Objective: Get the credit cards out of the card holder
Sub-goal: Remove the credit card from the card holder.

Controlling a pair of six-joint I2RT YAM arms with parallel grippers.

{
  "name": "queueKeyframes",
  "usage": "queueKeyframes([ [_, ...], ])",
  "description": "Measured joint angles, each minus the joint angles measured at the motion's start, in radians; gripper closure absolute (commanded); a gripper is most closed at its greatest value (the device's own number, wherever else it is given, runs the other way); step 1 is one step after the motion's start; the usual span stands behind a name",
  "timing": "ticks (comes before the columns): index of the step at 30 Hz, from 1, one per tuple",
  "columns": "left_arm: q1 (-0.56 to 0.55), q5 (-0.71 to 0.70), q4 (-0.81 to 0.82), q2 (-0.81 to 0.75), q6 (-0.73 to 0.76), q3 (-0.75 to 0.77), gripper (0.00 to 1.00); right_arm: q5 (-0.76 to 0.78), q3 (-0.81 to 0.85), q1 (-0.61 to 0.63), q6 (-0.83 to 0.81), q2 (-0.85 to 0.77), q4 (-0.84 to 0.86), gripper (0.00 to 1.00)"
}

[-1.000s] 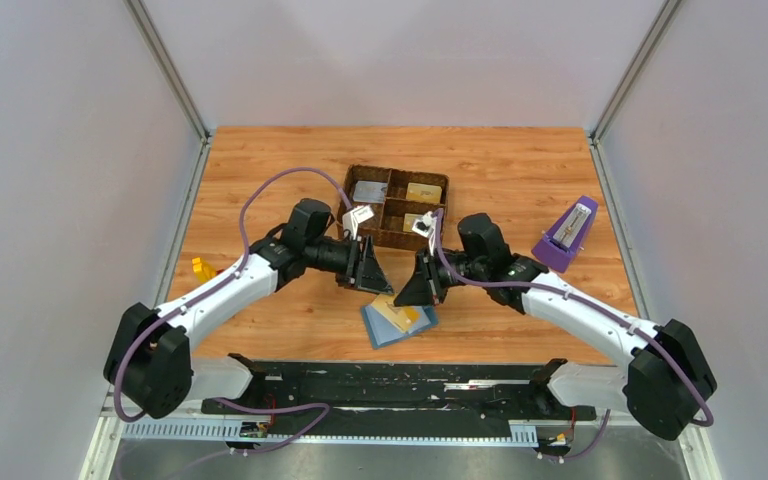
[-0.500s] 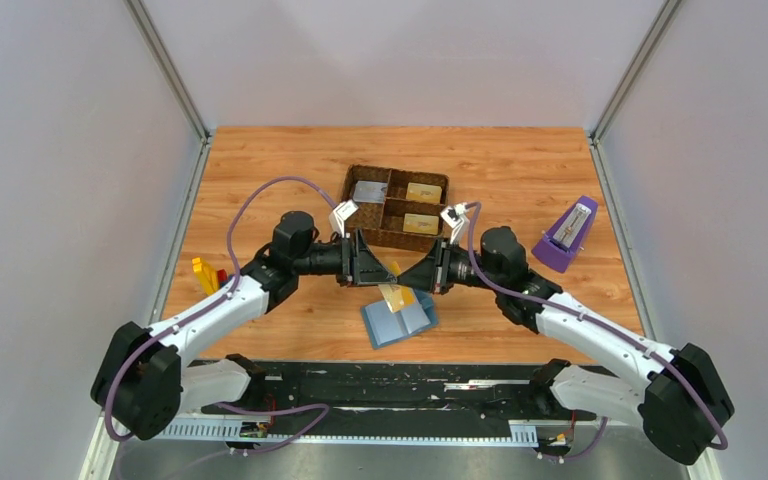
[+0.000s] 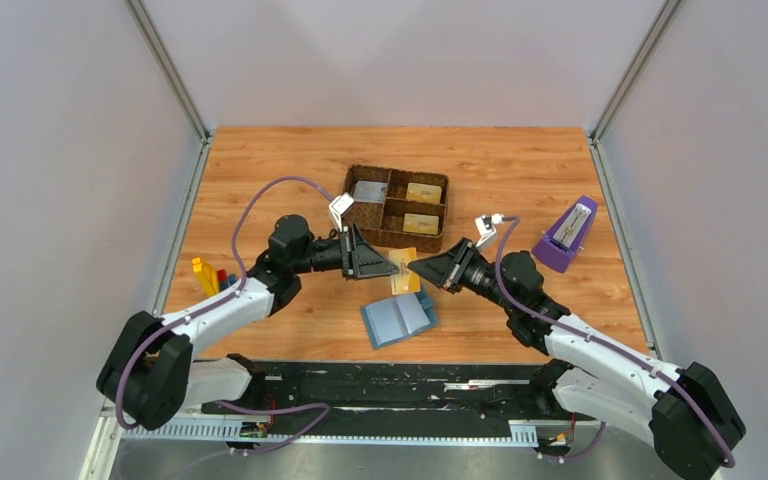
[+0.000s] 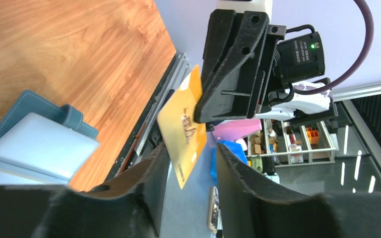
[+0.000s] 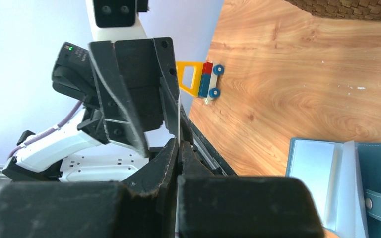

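Observation:
The card holder (image 3: 398, 318) lies open on the table, light blue inside; it also shows in the left wrist view (image 4: 34, 144) and the right wrist view (image 5: 337, 183). My right gripper (image 3: 420, 268) is shut on a gold-yellow credit card (image 3: 403, 272) and holds it in the air above the holder. In the right wrist view the card (image 5: 179, 119) is edge-on between the closed fingertips of the gripper (image 5: 179, 148). My left gripper (image 3: 385, 266) faces it, open. In the left wrist view the card's (image 4: 183, 131) lower corner hangs between the spread fingers of the left gripper (image 4: 189, 168).
A brown woven divided tray (image 3: 342, 209) behind the grippers holds two gold cards (image 3: 423, 191) and a grey one (image 3: 368, 190). A purple metronome (image 3: 566, 235) stands at the right. Yellow and red toy blocks (image 3: 208, 273) lie at the left.
Both grippers rose from the open holder. The right gripper pulled the gold card out and raised it; the left gripper stays open beside the card.

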Motion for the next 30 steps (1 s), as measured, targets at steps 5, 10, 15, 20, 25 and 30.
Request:
queueKeyframes([
  [5,0.000,0.017,0.114,0.084,-0.065,-0.016,0.91,0.022,-0.025,0.000,0.042,-0.002,0.052,0.92],
  [10,0.000,0.048,0.218,0.122,-0.117,-0.020,1.00,0.003,-0.030,-0.009,0.018,-0.003,0.050,0.66],
  [15,-0.001,0.075,0.224,0.124,-0.112,-0.020,1.00,-0.103,-0.026,-0.030,-0.101,-0.048,0.015,0.47],
  [20,-0.001,0.127,0.093,0.124,-0.024,0.003,1.00,-0.223,0.060,-0.103,-0.299,-0.084,-0.167,0.42],
  [25,-0.001,0.167,-0.146,0.102,0.134,0.071,1.00,-0.382,0.157,-0.185,-0.461,-0.088,-0.309,0.42],
  [30,-0.002,0.195,-0.373,0.068,0.290,0.149,0.99,-0.529,0.270,-0.206,-0.578,0.013,-0.418,0.43],
])
